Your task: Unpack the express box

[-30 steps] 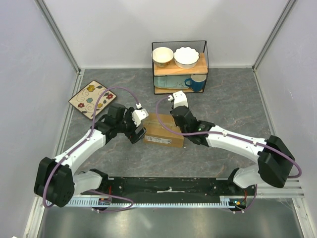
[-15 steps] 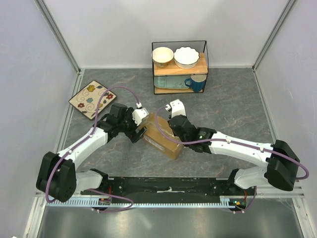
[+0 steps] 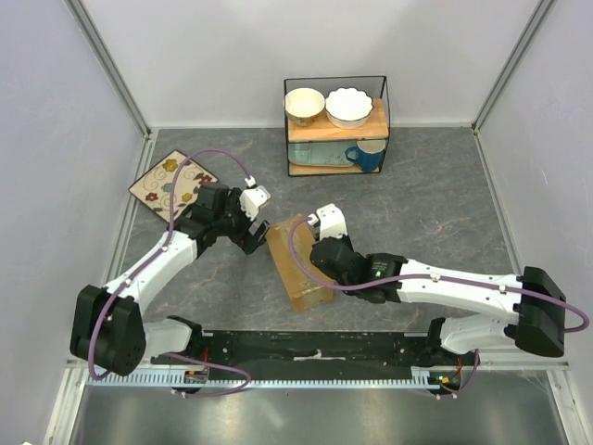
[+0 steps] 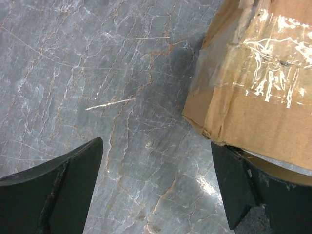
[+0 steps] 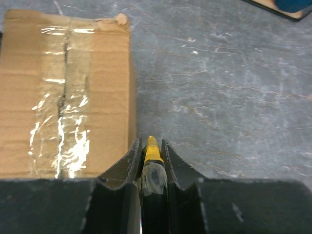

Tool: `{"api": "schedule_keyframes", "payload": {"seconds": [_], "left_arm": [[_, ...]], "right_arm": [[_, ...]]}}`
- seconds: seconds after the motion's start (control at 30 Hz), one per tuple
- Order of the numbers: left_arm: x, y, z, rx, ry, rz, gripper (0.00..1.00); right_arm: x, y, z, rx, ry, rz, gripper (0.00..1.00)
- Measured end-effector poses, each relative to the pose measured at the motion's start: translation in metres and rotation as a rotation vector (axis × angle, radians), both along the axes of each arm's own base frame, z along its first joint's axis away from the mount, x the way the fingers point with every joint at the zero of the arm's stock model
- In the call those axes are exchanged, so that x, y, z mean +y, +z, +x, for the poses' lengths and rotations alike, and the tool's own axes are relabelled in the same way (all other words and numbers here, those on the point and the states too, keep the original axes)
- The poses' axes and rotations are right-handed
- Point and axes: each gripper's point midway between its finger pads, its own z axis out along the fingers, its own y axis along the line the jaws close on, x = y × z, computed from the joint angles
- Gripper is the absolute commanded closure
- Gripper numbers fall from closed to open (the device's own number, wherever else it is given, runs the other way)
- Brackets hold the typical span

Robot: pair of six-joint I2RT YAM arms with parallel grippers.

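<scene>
The express box (image 3: 295, 267), a brown carton with clear tape along its top seam, lies skewed on the grey table between the arms. My left gripper (image 3: 252, 232) is open and empty at the box's far left corner. In the left wrist view its gripper (image 4: 158, 183) frames bare table, with the box corner (image 4: 253, 87) just above the right finger. My right gripper (image 3: 321, 252) sits over the box's right edge and is shut on the yellow utility knife (image 5: 153, 155). The taped box top (image 5: 63, 97) lies left of its fingers. No label shows.
A wire rack (image 3: 335, 125) at the back holds two bowls and a blue mug (image 3: 368, 156). A floral square plate (image 3: 173, 184) lies at the far left. Grey walls close in the table on three sides.
The box has turned from lying crosswise to nearly lengthwise, its near end swung toward the front. My right gripper followed with the knife. My left gripper drew back toward the far left.
</scene>
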Motion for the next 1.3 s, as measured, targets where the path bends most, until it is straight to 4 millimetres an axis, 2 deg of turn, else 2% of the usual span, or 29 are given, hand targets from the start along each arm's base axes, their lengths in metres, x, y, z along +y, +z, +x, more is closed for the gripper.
{"api": "schedule_keyframes", "payload": {"seconds": [0.17,0.33,0.47,0.57,0.73,0.83,1.0,1.3], "left_arm": [[-0.004,0.015,-0.008,0.04,-0.022,-0.029,0.01],[-0.007,0.041,-0.026,0.079,-0.057,-0.059,0.01],[-0.013,0.072,-0.019,0.096,-0.056,-0.076,0.01],[-0.025,0.088,-0.013,0.116,-0.08,-0.125,0.01],[-0.035,0.076,-0.018,0.216,-0.093,-0.165,0.02],[-0.036,0.062,-0.017,0.264,-0.081,-0.158,0.14],[-0.034,0.045,-0.018,0.306,-0.064,-0.143,0.23],[-0.03,0.037,-0.01,0.291,-0.036,-0.117,0.3]], "right_arm": [[-0.013,0.019,0.009,-0.056,-0.058,-0.04,1.0],[-0.011,0.068,0.025,-0.141,-0.104,0.002,1.0],[-0.005,0.104,0.033,-0.191,-0.115,0.063,1.0],[0.005,0.117,0.036,-0.208,-0.093,0.12,1.0],[0.025,0.113,0.032,-0.204,-0.006,0.196,1.0],[0.029,0.1,0.026,-0.203,0.045,0.222,1.0],[0.039,0.083,0.022,-0.21,0.111,0.246,1.0],[0.057,0.093,0.024,-0.282,0.165,0.349,1.0]]}}
